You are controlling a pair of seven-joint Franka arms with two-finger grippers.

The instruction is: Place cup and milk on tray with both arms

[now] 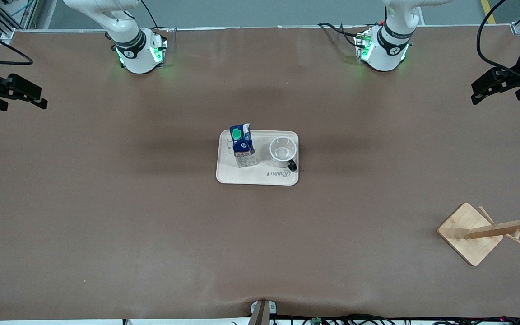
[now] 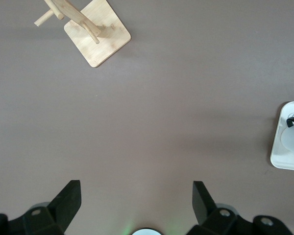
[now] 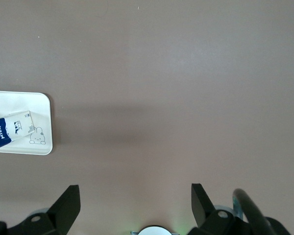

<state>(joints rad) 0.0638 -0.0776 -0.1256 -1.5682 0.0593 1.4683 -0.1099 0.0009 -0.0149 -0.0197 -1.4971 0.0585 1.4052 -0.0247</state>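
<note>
The cream tray (image 1: 260,178) lies mid-table. On it, the blue-and-white milk (image 1: 242,145) stands upright toward the right arm's end, and beside it the white cup (image 1: 283,151) stands with its black handle toward the front camera. My left gripper (image 1: 473,92) hangs open and empty over the table's edge at the left arm's end. My right gripper (image 1: 43,100) hangs open and empty over the edge at the right arm's end. The left wrist view has the open left gripper (image 2: 136,185) over bare table, with the tray (image 2: 281,159) and cup (image 2: 291,139) at the frame edge. The right wrist view has the open right gripper (image 3: 134,187), the tray (image 3: 41,105) and the milk (image 3: 10,128).
A wooden rack (image 1: 470,232) with pegs stands on its square base nearer the front camera, toward the left arm's end; it is also in the left wrist view as the rack (image 2: 95,32). Brown table (image 1: 151,225) surrounds the tray.
</note>
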